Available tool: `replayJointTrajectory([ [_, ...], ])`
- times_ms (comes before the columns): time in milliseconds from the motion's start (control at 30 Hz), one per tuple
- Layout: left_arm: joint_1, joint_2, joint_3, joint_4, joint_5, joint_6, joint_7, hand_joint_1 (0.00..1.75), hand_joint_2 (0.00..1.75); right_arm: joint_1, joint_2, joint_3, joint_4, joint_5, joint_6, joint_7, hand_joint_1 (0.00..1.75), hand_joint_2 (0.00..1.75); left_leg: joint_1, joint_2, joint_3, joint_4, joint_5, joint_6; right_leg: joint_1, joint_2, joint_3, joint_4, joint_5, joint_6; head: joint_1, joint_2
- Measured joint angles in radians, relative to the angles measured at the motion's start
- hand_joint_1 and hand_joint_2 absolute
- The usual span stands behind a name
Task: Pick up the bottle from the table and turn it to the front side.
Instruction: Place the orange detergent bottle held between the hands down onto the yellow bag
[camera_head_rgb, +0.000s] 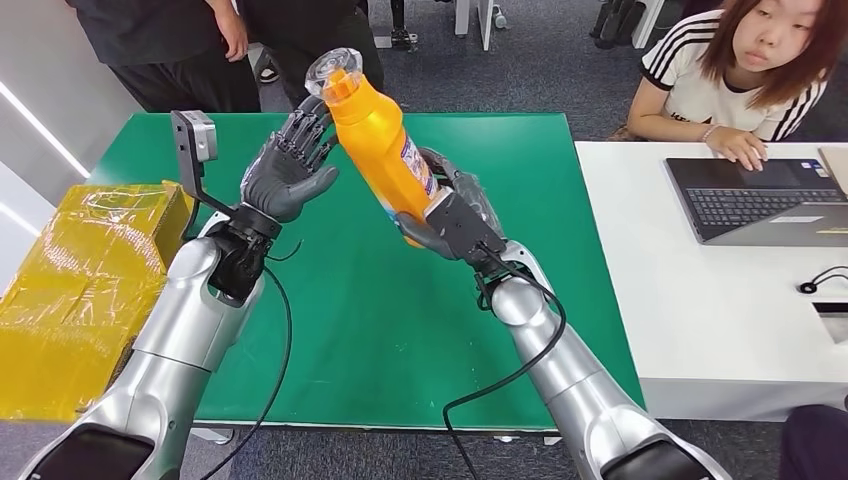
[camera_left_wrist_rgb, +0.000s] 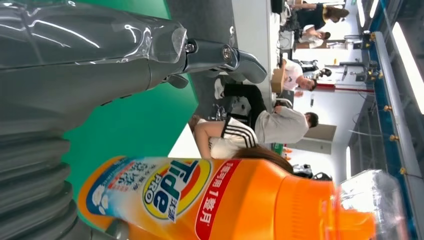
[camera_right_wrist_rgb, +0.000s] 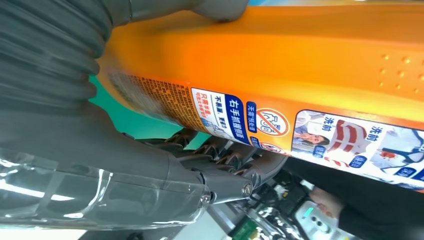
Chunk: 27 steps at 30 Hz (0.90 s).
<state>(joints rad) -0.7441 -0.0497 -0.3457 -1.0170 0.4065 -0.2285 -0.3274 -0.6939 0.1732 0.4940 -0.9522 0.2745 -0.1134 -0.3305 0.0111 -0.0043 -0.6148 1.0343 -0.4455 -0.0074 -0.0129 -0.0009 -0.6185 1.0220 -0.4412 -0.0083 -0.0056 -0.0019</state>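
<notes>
Both hands were raised mid-frame: the right hand (camera_head_rgb: 452, 222) grasped the tilted bottle (camera_head_rgb: 378, 135) (cap upper left); the left hand (camera_head_rgb: 290, 165) spread empty beside it.

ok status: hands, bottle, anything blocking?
Right hand grips orange plastic detergent bottle at its base, tilted above green table. Left hand open beside its neck. Nothing blocking.

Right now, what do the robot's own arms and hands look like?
Both arms are glossy silver shells with black joints. The left hand and right hand are dark grey with darker segmented fingers, behind grey ribbed wrist covers. Clear plastic film wraps the backs of the hands. A black cable loops along the right forearm, another beside the left. A grey camera module stands at the left wrist.
</notes>
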Motion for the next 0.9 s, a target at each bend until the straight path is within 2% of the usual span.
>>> replayJointTrajectory([
  [533,-0.051,-0.03,-0.04,0.0,0.079,-0.051,0.023,0.0,1.75,-0.073,0.019,0.005,0.097,-0.038,0.006,-0.004,1.75,1.75,0.0,0.0,0.0,0.0,0.0,0.0,0.0,0.0,0.0,0.0,0.0,0.0,0.0,0.0],
  [900,-0.075,-0.063,-0.097,0.016,0.101,-0.101,-0.007,0.0,1.75,-0.131,0.055,0.001,0.208,-0.002,-0.002,-0.03,1.75,1.75,0.0,0.0,0.0,0.0,0.0,0.0,0.0,0.0,0.0,0.0,0.0,0.0,0.0,0.0],
])
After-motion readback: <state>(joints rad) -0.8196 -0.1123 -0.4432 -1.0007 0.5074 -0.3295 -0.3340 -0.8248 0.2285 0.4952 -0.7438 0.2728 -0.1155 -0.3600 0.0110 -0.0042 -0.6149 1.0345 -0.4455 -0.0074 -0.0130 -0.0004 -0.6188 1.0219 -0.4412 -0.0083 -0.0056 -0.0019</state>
